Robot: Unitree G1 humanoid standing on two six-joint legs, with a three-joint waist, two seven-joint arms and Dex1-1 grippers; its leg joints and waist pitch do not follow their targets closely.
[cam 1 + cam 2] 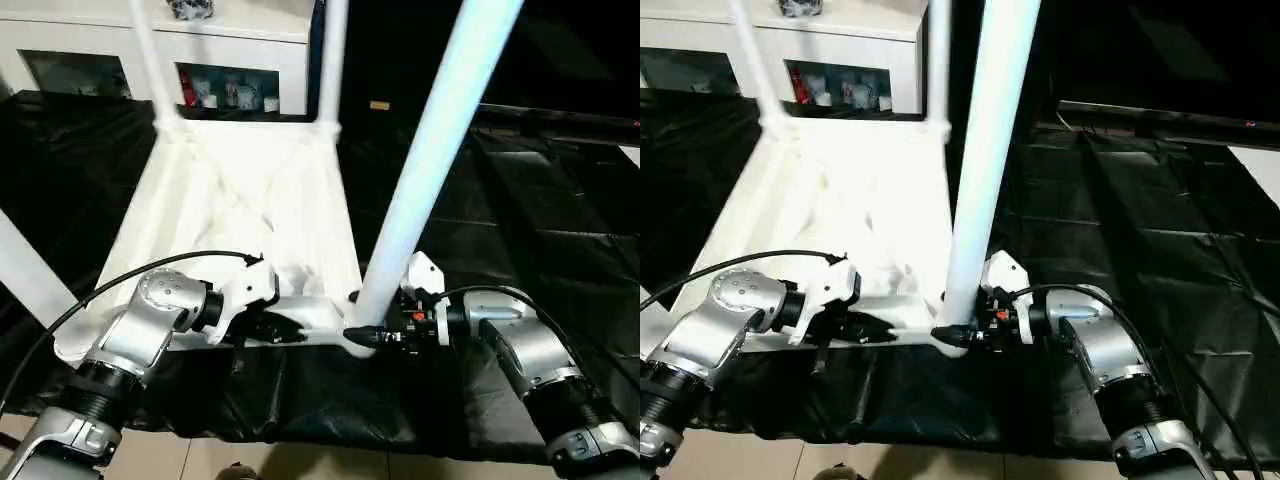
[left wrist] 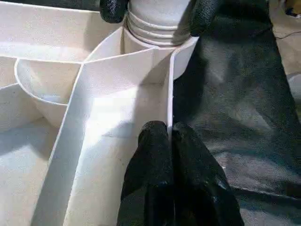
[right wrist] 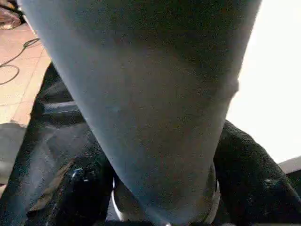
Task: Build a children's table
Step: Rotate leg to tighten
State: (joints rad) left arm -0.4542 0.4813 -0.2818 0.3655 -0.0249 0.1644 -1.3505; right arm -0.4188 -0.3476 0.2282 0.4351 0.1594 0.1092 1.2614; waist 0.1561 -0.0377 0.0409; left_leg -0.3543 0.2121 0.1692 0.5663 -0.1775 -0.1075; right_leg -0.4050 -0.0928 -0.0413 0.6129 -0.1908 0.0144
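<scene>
Children's table is lying upside down on the black-draped bench, ribbed underside facing up, with white legs standing up out of its corner sockets. The near leg on the robot's right side rises from its socket at the front corner, tilting off toward the upper right in the head views. Right pincer sits right at the base of that leg, its black fingers on either side of the tube and hugging it, so it looks clamped around the leg. Left pincer has its fingers pinched together on the thin front rim wall of the tabletop, just along from that same corner socket. Behind the bench there's a white cabinet with small items on its shelf.
</scene>
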